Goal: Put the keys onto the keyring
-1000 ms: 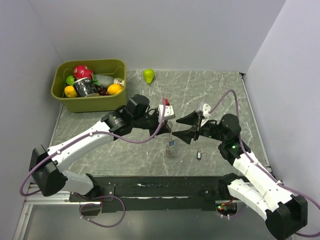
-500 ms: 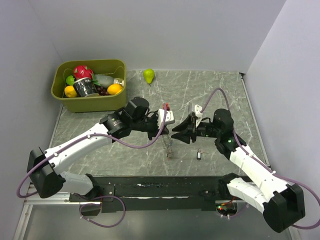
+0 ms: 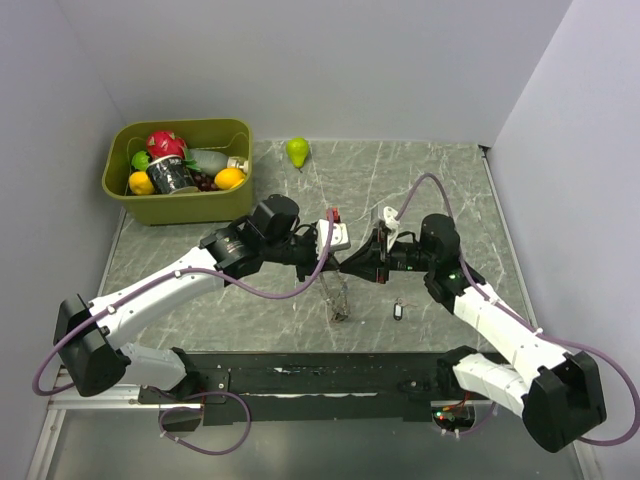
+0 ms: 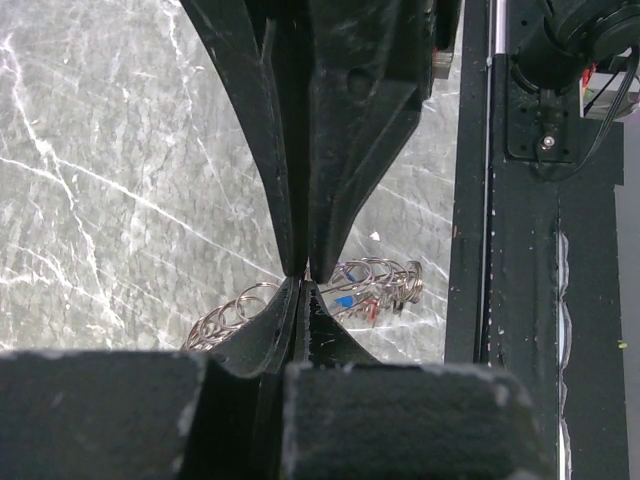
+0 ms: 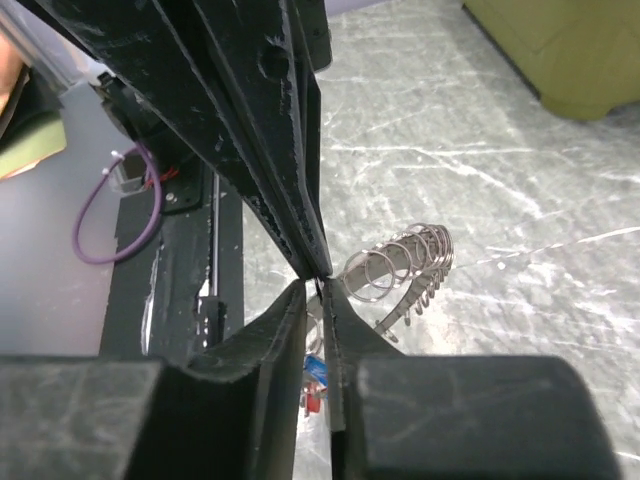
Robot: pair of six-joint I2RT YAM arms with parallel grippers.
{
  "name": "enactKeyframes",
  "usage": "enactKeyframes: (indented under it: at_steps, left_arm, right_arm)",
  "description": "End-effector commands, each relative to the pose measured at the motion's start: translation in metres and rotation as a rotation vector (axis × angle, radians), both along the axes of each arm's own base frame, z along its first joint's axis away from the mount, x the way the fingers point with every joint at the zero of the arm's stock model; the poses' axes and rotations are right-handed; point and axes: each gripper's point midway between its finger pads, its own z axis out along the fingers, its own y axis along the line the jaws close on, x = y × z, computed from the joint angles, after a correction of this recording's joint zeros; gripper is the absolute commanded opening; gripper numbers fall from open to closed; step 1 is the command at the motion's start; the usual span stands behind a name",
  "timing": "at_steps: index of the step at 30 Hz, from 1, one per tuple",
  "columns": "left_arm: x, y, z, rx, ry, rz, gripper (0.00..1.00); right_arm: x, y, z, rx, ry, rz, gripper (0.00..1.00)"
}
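Observation:
The keyring (image 3: 340, 297), a thin metal ring strung with small split rings, hangs above the table between both arms. My left gripper (image 3: 335, 262) is shut on its upper edge. My right gripper (image 3: 347, 264) meets it tip to tip, jaws pressed in to a sliver with the ring's wire between them. In the left wrist view, the keyring (image 4: 375, 280) shows just behind my shut left gripper (image 4: 300, 280), with a blue-tagged key (image 4: 344, 300) on it. In the right wrist view, the keyring (image 5: 405, 262) curves past my right gripper (image 5: 318, 287), and a blue tag (image 5: 316, 370) hangs below. A dark-tagged key (image 3: 397, 311) lies loose on the table.
A green bin (image 3: 125, 190) of fruit and other items stands at the back left. A pear (image 3: 297, 150) lies by the back wall. The black base rail (image 3: 330, 375) runs along the near edge. Walls close in left, right and back.
My right arm has moved left to the left gripper's tips, and its jaws have closed from wide open to nearly together. The left arm has barely moved.

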Motion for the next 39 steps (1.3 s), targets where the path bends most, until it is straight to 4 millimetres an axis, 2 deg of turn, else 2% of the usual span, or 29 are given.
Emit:
enactKeyframes:
  at_steps: [1, 9, 10, 11, 19, 20, 22, 23, 24, 27, 30, 31, 32, 33, 34, 35, 36, 37, 38, 39]
  left_arm:
    - [-0.003, -0.009, 0.029, -0.095, -0.066, -0.041, 0.01]
    - [-0.005, -0.010, 0.030, -0.103, -0.066, -0.047, 0.01]
    - [-0.004, -0.010, 0.031, -0.106, -0.068, -0.047, 0.01]
    - [-0.005, -0.010, 0.032, -0.108, -0.068, -0.051, 0.01]
    - [-0.005, -0.009, 0.036, -0.135, -0.077, -0.036, 0.01]
    - [-0.004, -0.009, 0.042, -0.156, -0.089, -0.029, 0.01]
    - [-0.002, -0.007, 0.043, -0.176, -0.081, 0.013, 0.05]
    - [0.001, -0.008, 0.050, -0.203, -0.095, 0.026, 0.11]
    - [0.003, -0.007, 0.049, -0.209, -0.089, 0.046, 0.30]
    - [0.007, -0.003, 0.055, -0.244, -0.065, 0.093, 0.44]
    - [0.019, 0.007, 0.060, -0.298, -0.031, 0.156, 0.49]
    - [0.015, 0.011, 0.067, -0.336, 0.002, 0.145, 0.50]
    - [0.023, 0.020, 0.062, -0.352, 0.018, 0.173, 0.51]
    - [0.025, 0.023, 0.073, -0.412, 0.018, 0.171, 0.52]
    - [0.021, 0.028, 0.081, -0.454, 0.046, 0.161, 0.53]
    - [0.020, 0.036, 0.074, -0.471, 0.072, 0.144, 0.54]
    - [0.018, 0.040, 0.077, -0.498, 0.078, 0.127, 0.55]
    - [0.019, 0.047, 0.093, -0.566, 0.063, 0.119, 0.55]
    - [0.010, 0.048, 0.085, -0.570, 0.091, 0.073, 0.54]
    - [0.005, 0.051, 0.098, -0.622, 0.078, 0.043, 0.55]
  right_arm:
    - [0.004, 0.005, 0.019, 0.032, -0.040, 0.028, 0.16]
    - [0.003, 0.005, 0.017, 0.035, -0.036, 0.043, 0.15]
    - [0.003, 0.006, 0.016, 0.037, -0.039, 0.044, 0.05]
    - [0.003, 0.006, 0.017, 0.040, -0.042, 0.049, 0.00]
    - [0.004, 0.007, 0.015, 0.033, -0.034, 0.035, 0.00]
    - [0.004, 0.007, 0.016, 0.035, -0.040, 0.029, 0.00]
    - [0.006, 0.006, 0.016, 0.045, -0.029, 0.004, 0.00]
    - [0.007, 0.005, 0.017, 0.050, -0.032, -0.008, 0.00]
    - [0.007, 0.005, 0.019, 0.064, -0.048, -0.016, 0.00]
    - [0.011, 0.004, 0.025, 0.099, -0.037, -0.053, 0.00]
    - [0.010, 0.004, 0.028, 0.146, -0.010, -0.079, 0.00]
    - [0.009, 0.004, 0.035, 0.174, -0.035, -0.079, 0.00]
    - [0.011, 0.002, 0.035, 0.189, -0.032, -0.101, 0.00]
    - [0.010, 0.002, 0.037, 0.207, -0.015, -0.108, 0.00]
    - [0.009, 0.001, 0.048, 0.246, -0.058, -0.110, 0.00]
    - [0.009, 0.000, 0.051, 0.267, -0.060, -0.123, 0.00]
    - [0.007, -0.001, 0.049, 0.283, -0.029, -0.125, 0.00]
    - [0.007, -0.002, 0.052, 0.303, -0.038, -0.131, 0.00]
    - [0.003, -0.003, 0.059, 0.340, -0.048, -0.127, 0.00]
    - [0.002, -0.004, 0.063, 0.361, -0.058, -0.128, 0.00]
